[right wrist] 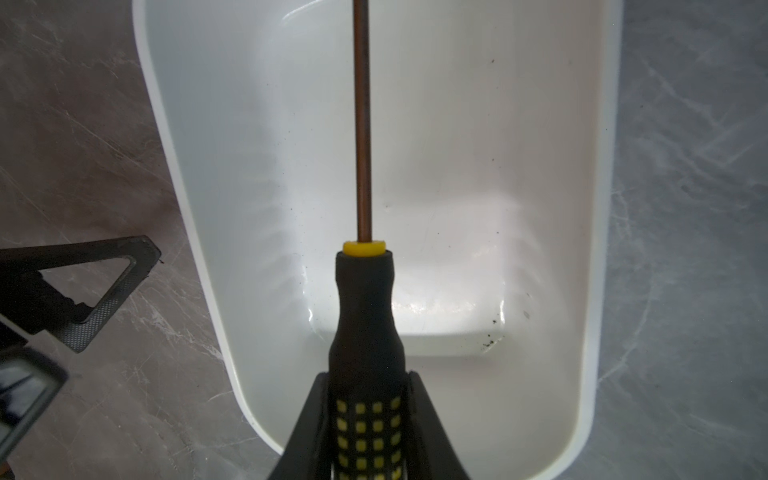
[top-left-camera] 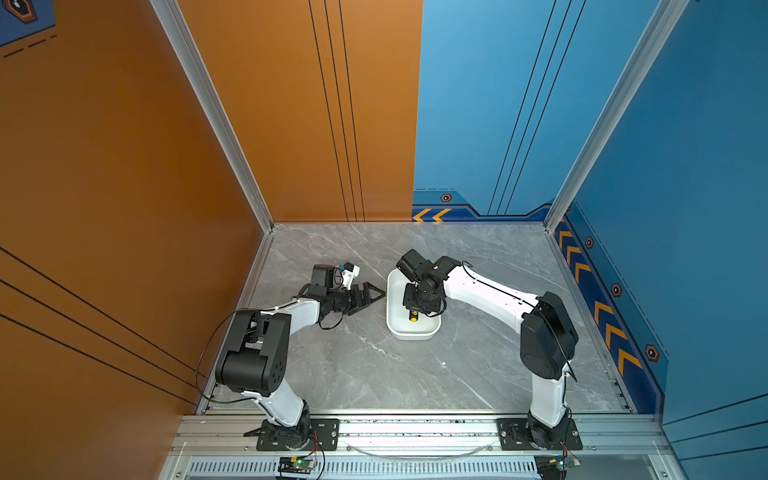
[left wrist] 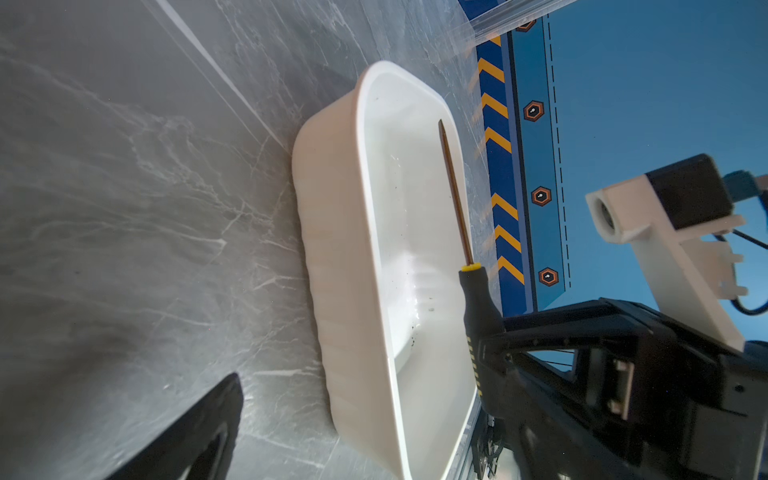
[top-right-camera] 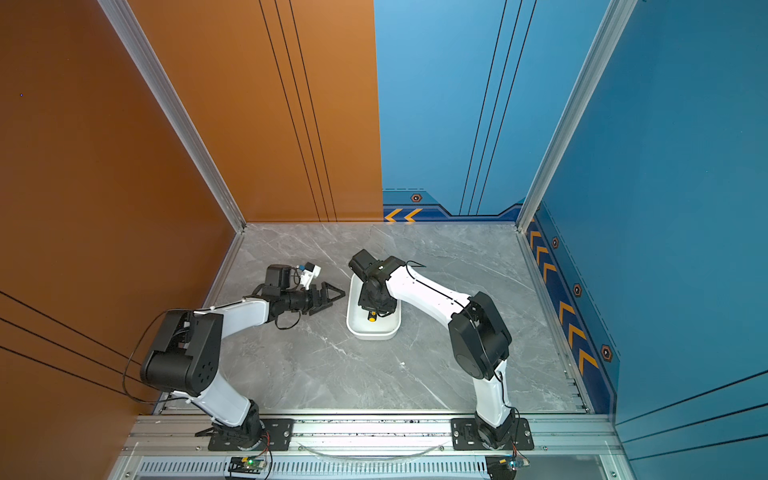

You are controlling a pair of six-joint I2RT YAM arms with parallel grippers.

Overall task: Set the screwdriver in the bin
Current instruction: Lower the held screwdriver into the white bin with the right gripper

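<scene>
I'm looking down on a grey marbled tabletop (top-left-camera: 374,374) boxed in by panels: orange wall (top-left-camera: 104,166) on the left, blue wall (top-left-camera: 685,166) on the right, aluminium corner posts (top-left-camera: 216,120), and yellow chevron trim (top-left-camera: 606,324) low along the blue side.

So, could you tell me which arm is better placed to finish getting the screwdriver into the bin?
The right. The right gripper is shut on the screwdriver by its handle, directly over the bin, so it likely only needs to lower and release. The left gripper sits empty beside the bin.
</scene>
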